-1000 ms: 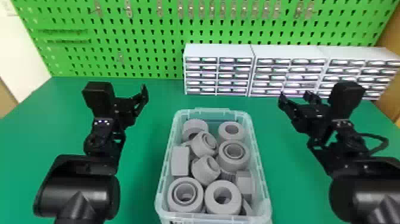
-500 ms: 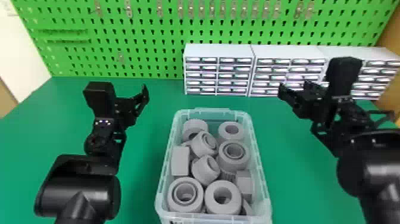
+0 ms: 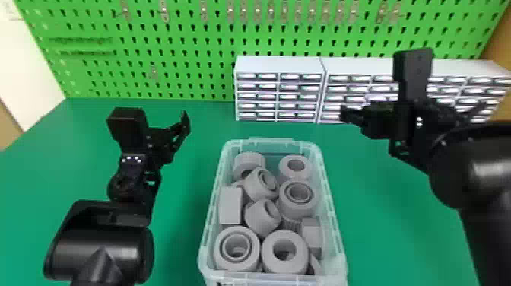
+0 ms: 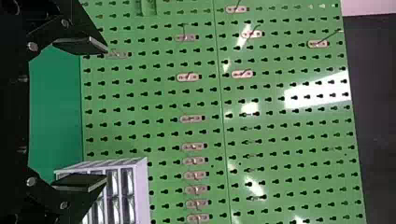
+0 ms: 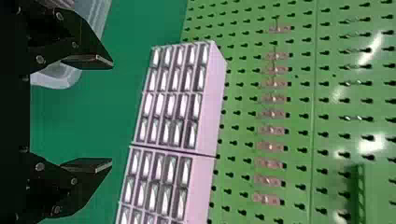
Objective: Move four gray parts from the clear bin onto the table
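Observation:
The clear bin point(image 3: 331, 205) stands on the green table point(image 3: 190, 213) between the two arms, holding several gray parts point(image 3: 262, 182), mostly thick rings and a few blocky ones. My left gripper point(image 3: 182, 129) is parked above the table, left of the bin; in its wrist view the left gripper point(image 4: 106, 114) has its fingers wide apart with nothing between them. My right gripper point(image 3: 348, 114) hangs right of the bin, beyond its far end. In its wrist view the right gripper point(image 5: 112, 114) is open and holds nothing, and a corner of the bin point(image 5: 65, 77) shows behind one finger.
White drawer cabinets point(image 3: 279, 64) line the back of the table, behind the bin and partly behind my right arm. A green pegboard point(image 3: 182, 45) with metal hooks rises at the rear.
The right arm has swung and its wrist has turned, bringing its forearm farther up into view, while its fingertips have shifted slightly left. My left arm and the bin are unchanged.

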`<action>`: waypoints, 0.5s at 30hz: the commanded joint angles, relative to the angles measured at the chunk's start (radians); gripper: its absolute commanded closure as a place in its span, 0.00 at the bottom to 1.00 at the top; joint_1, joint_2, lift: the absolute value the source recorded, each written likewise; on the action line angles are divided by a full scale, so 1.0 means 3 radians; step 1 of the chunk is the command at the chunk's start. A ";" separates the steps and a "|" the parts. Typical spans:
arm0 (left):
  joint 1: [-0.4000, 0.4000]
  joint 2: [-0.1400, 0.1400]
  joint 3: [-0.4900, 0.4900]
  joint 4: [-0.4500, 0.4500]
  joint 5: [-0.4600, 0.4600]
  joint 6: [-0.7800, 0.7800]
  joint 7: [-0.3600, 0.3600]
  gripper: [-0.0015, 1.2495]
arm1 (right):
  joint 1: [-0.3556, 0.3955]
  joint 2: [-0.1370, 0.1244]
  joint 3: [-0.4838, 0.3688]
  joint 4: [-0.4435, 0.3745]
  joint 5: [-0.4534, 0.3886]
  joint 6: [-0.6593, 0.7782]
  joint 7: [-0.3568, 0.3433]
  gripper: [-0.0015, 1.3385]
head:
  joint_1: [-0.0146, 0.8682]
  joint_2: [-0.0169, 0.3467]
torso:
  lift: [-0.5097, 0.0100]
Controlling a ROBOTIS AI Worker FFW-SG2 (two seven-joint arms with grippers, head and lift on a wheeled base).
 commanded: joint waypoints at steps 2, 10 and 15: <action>-0.0043 0.0000 -0.0028 0.0034 0.0001 0.0000 0.0001 0.23 | -0.0208 -0.0051 0.0141 0.0040 -0.0104 0.0331 0.0000 0.39 | 0.80 0.24 | 0.88; -0.0053 0.0000 -0.0059 0.0049 0.0006 0.0000 0.0001 0.23 | -0.0346 -0.0046 0.0218 0.0081 -0.0166 0.0433 0.0000 0.39 | 0.80 0.24 | 0.88; -0.0058 0.0000 -0.0059 0.0049 0.0006 0.0000 0.0001 0.23 | -0.0448 -0.0051 0.0274 0.0168 -0.0242 0.0505 0.0000 0.39 | 0.80 0.24 | 0.88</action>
